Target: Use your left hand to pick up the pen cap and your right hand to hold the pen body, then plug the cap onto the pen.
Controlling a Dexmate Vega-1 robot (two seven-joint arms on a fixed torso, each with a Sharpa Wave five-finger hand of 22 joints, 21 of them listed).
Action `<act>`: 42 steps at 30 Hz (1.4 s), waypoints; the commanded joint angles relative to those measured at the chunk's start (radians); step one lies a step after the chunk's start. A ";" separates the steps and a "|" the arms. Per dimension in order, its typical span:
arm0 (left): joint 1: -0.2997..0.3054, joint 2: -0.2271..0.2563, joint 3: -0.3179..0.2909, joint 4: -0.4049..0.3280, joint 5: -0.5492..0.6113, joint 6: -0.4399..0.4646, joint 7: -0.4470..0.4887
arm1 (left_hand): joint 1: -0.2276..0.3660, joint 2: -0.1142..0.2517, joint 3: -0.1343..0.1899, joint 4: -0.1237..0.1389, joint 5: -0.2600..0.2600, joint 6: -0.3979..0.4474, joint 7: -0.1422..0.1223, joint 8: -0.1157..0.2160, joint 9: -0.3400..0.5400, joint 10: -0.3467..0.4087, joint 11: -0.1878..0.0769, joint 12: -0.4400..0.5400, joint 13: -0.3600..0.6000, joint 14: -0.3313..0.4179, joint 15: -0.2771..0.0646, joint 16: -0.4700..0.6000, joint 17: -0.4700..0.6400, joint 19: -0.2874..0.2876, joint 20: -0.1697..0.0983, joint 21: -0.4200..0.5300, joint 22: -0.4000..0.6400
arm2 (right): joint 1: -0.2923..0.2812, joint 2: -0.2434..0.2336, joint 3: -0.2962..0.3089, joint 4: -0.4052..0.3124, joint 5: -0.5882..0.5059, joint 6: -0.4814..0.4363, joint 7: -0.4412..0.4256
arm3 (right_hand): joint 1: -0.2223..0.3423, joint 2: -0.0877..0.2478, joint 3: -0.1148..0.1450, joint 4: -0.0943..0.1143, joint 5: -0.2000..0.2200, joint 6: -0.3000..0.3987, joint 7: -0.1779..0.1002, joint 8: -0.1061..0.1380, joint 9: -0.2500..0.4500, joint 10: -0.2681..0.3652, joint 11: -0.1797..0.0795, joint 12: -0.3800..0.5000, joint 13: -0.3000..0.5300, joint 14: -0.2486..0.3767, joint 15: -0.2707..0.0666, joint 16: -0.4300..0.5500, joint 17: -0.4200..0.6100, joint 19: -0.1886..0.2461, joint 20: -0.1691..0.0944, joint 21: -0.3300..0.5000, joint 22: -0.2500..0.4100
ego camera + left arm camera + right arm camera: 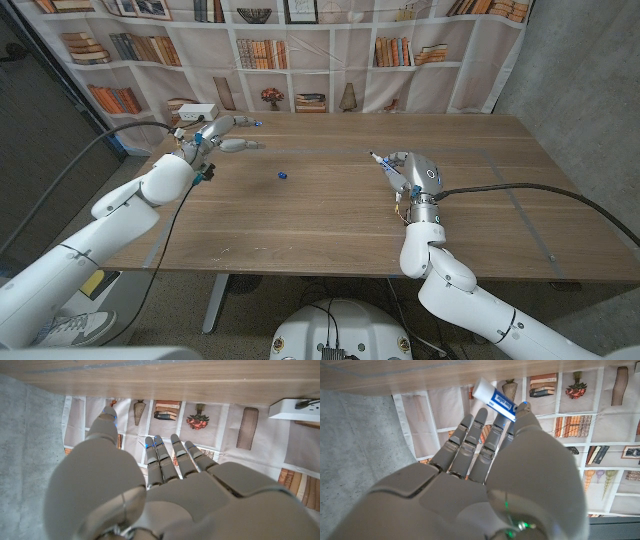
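Right hand [412, 172] pinching pen body [493, 398], tip raised toward ten o'clock, seemingly ready for capping. Left hand [214, 133] open, empty, fingers apart. Blue pen cap [282, 175] on table [330, 215], at four o'clock from left hand, apparently awaiting pickup.

Right hand [485, 475], fingers [470, 442] holding white pen body [494, 398], bookshelf backdrop [600, 425]

The pen body [493, 398] carries a blue label with white lettering; the lettering is too blurred to read.
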 commanded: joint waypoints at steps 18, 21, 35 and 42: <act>-0.212 0.168 0.189 -0.033 0.274 0.148 -0.181 | 0.026 0.010 0.006 0.009 0.003 0.034 -0.028 0.006 0.005 0.039 -0.039 -0.005 0.004 0.015 -0.086 -0.011 0.002 -0.001 -0.057 -0.006 0.003 | -0.028 0.010 0.074 -0.003 0.085 0.107 -0.026 | -0.003 0.021 0.003 0.001 0.005 0.052 -0.047 -0.009 0.007 0.075 -0.070 0.000 0.023 0.012 -0.114 -0.002 0.002 0.003 -0.141 -0.014 0.001; -0.246 0.178 0.219 -0.033 0.311 0.156 -0.214 | 0.036 0.008 0.005 0.009 0.005 0.058 -0.050 0.010 0.005 0.063 -0.058 -0.006 0.005 0.012 -0.090 -0.015 0.001 -0.011 -0.042 -0.011 0.004 | -0.024 0.015 0.063 -0.003 0.074 0.092 -0.028 | -0.006 0.021 0.003 0.002 0.005 0.052 -0.047 -0.009 0.007 0.073 -0.070 0.000 0.025 0.008 -0.114 -0.004 0.002 0.000 -0.141 -0.017 0.001; -0.420 0.163 0.367 0.050 0.434 0.068 -0.365 | 0.066 0.009 0.008 0.011 0.013 0.095 -0.081 0.011 0.006 0.108 -0.083 -0.021 0.007 -0.014 -0.111 -0.022 0.002 -0.066 0.012 -0.025 0.005 | -0.033 0.033 0.052 -0.019 0.062 0.054 -0.040 | -0.014 0.021 0.008 0.003 0.005 0.051 -0.049 -0.009 0.010 0.069 -0.071 0.003 0.030 0.001 -0.111 -0.003 0.002 -0.004 -0.135 -0.027 -0.001; -0.472 0.126 0.422 0.112 0.464 0.003 -0.383 | 0.069 0.009 0.007 0.014 0.014 0.086 -0.085 0.004 0.006 0.099 -0.082 -0.032 0.008 -0.025 -0.113 -0.024 0.002 -0.076 0.020 -0.025 0.005 | -0.027 0.037 0.042 -0.022 0.056 0.040 -0.035 | -0.018 0.021 0.009 0.004 0.005 0.051 -0.049 -0.009 0.010 0.069 -0.072 0.003 0.029 0.002 -0.110 -0.002 0.003 -0.004 -0.134 -0.030 -0.002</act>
